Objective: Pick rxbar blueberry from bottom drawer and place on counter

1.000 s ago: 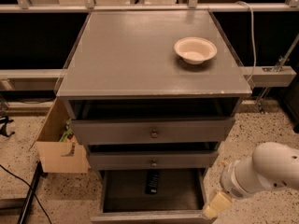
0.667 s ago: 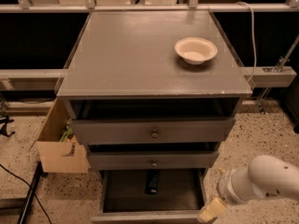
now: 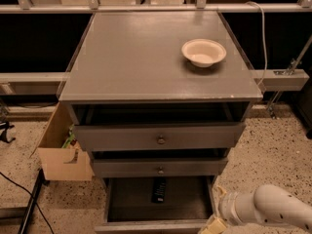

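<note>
The rxbar blueberry (image 3: 159, 190) is a slim dark bar lying on the floor of the open bottom drawer (image 3: 117, 204), near its back middle. The counter (image 3: 141, 57) is the grey cabinet top above, with a cream bowl (image 3: 204, 51) at its back right. My gripper (image 3: 213, 226) is at the bottom right of the view, at the drawer's front right corner, on the end of the white arm (image 3: 273, 208). It is apart from the bar, to the right and nearer the camera.
Two upper drawers with round knobs (image 3: 160, 140) stand slightly pulled out above the bottom drawer. A cardboard box (image 3: 61, 152) stands on the floor left of the cabinet. A black cable (image 3: 22, 194) lies on the speckled floor at the left.
The white arm has sunk lower and shifted slightly left toward the drawer's front right corner. The bar, bowl and drawers have not moved.
</note>
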`<state>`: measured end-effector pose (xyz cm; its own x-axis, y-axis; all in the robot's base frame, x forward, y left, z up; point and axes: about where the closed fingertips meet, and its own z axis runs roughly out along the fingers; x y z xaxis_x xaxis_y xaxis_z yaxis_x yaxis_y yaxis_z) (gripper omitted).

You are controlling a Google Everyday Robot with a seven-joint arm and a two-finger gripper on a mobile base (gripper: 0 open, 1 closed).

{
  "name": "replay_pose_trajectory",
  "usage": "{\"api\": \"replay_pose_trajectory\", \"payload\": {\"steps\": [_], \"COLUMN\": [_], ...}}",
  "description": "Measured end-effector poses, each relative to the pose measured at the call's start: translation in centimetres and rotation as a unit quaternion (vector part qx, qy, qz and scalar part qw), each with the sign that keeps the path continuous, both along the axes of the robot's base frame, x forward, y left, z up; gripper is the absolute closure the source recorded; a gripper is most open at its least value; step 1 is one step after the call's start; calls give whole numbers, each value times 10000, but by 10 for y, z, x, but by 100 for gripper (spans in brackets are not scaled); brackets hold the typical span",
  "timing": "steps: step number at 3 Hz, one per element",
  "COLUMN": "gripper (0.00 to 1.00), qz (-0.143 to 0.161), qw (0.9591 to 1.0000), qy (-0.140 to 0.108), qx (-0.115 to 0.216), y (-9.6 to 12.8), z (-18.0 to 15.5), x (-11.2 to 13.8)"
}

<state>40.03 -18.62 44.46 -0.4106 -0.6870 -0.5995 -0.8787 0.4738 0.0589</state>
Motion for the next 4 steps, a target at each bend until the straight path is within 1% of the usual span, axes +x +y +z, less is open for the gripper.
{"api": "replay_pose_trajectory", "payload": {"steps": [1, 2, 3, 4], "gripper": [0, 0, 0, 0], "qz": [31, 91, 223, 306], "qw": [9999, 9998, 9992, 9984], "qy": [-120, -189, -270, -264], "qx": [-43, 15, 208, 393], "y": [-1, 4, 26, 43], "z": [-10, -33, -75, -105], "x": [0, 1, 15, 21]}}
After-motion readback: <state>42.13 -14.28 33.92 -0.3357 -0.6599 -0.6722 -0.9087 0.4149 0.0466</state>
